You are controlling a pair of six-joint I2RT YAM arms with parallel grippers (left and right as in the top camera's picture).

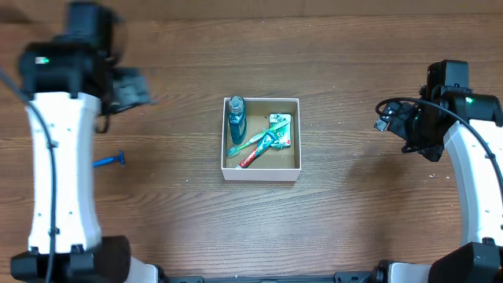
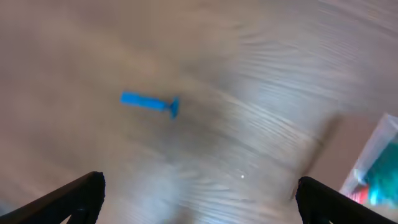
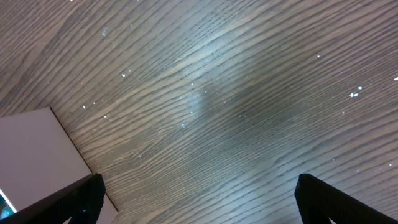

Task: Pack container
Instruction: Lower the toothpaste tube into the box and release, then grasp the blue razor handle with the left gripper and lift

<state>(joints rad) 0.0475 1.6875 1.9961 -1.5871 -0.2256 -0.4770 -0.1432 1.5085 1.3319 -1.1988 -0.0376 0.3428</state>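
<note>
No readable text, brand, number or sign in any view. Some print on the red-and-white tube (image 1: 255, 152) lying inside the small square white cardboard box (image 1: 261, 176), too small to make out. Likewise on the green-and-white packet (image 1: 280, 130) in the box's far right corner: patches of colour only, no letters legible.

Left gripper (image 2: 198, 200) empty, fingers (image 2: 78, 198) spread wide, right gripper (image 3: 198, 200) likewise, both hovering.
</note>
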